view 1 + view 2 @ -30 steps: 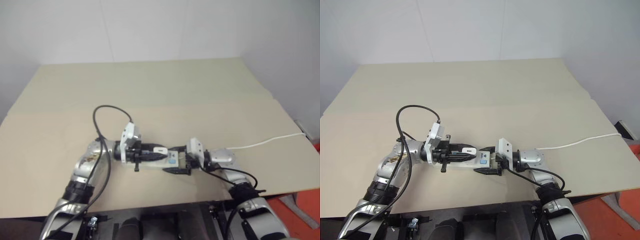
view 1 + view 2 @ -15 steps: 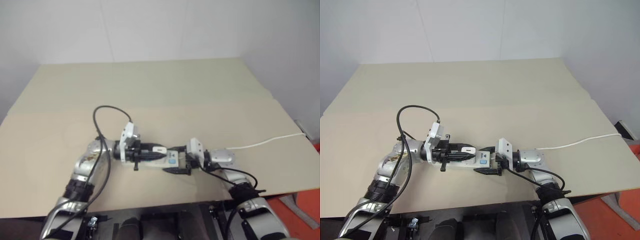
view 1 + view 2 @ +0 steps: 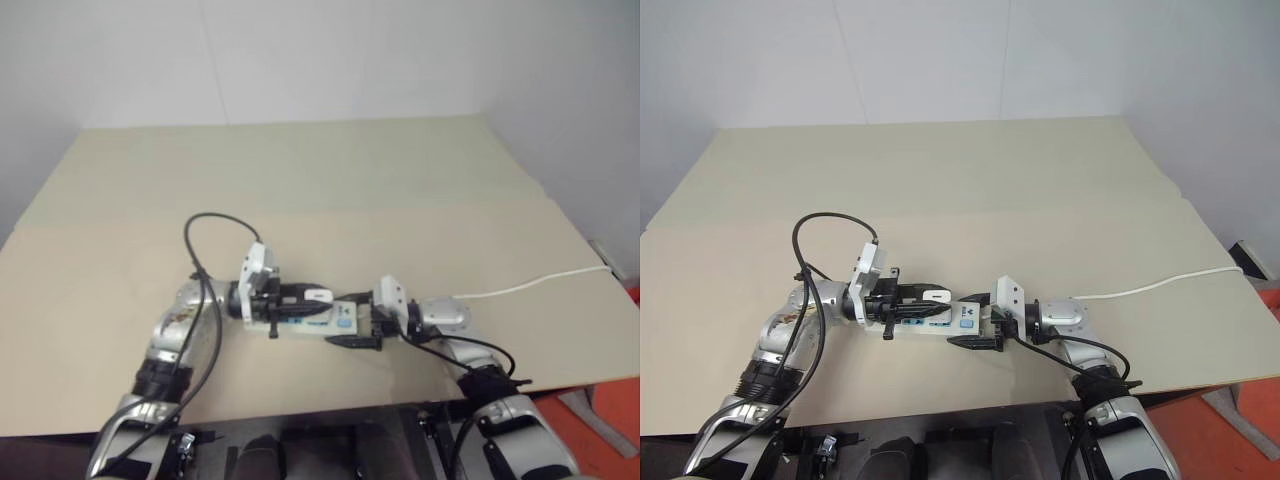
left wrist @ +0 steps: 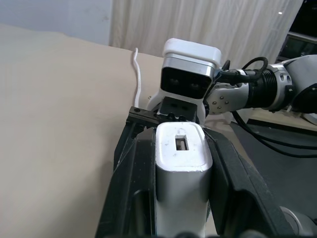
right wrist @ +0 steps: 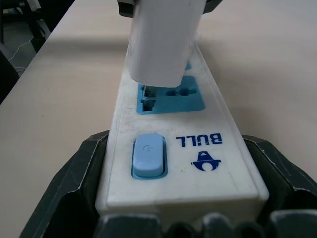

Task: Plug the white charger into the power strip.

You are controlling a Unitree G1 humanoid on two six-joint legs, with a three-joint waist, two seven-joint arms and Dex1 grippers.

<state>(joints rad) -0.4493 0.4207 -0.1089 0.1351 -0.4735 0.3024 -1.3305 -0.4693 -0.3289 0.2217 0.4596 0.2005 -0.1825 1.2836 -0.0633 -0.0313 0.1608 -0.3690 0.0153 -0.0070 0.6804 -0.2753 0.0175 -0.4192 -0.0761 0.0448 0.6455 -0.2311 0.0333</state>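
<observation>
My left end effector (image 4: pixel 181 198) pinches the white charger (image 4: pixel 182 163), hiding its prongs; my right end effector (image 5: pixel 178 198) clamps the power strip (image 5: pixel 171 129), marked "BULL".

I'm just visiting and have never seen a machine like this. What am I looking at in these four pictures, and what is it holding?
This is a humanoid robot with two arms, each ending in a gripper of two black fingers. The two wide pictures come from cameras in its head, looking down over its arms at a beige table. The two close-ups come from small cameras on its wrists, looking along the fingers.

The left gripper is shut on the white charger, a small boxy plug adapter. The right gripper clasps the switch end of the power strip, a flat white bar with blue sockets and a blue switch. Its thin white cord trails off across the table.

In the right wrist picture the charger sits right over the socket nearest the switch; I cannot tell whether it is fully pushed in.
</observation>
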